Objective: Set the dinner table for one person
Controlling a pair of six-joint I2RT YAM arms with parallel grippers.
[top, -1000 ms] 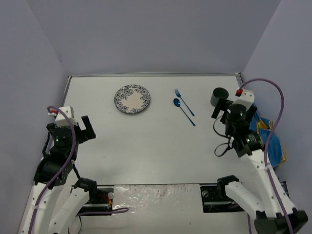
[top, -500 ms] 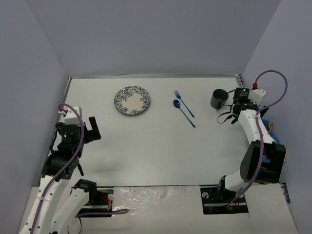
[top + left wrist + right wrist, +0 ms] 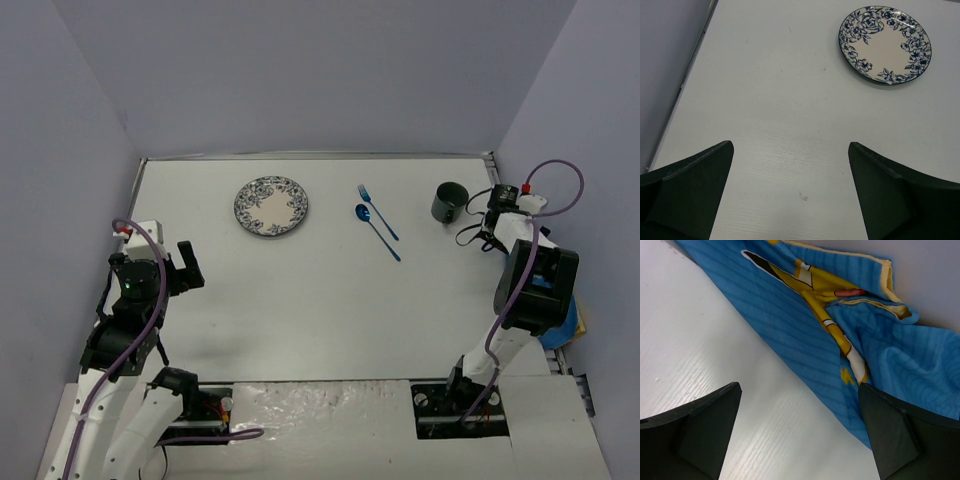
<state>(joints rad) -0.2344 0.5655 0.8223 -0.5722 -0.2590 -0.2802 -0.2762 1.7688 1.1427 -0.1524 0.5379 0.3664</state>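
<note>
Placemat [image 3: 790, 335] cut off, right wrist view edges.

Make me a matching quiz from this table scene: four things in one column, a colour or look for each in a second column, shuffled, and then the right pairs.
Column one:
1. plate
2. spoon
3. mug
4. placemat

Column two:
A. dark and plain
B. pale middle, blue flowers around the rim
C. shiny blue, lying beside the fork
D. blue cloth with a yellow figure, rumpled

Pairs: 1-B, 2-C, 3-A, 4-D
</note>
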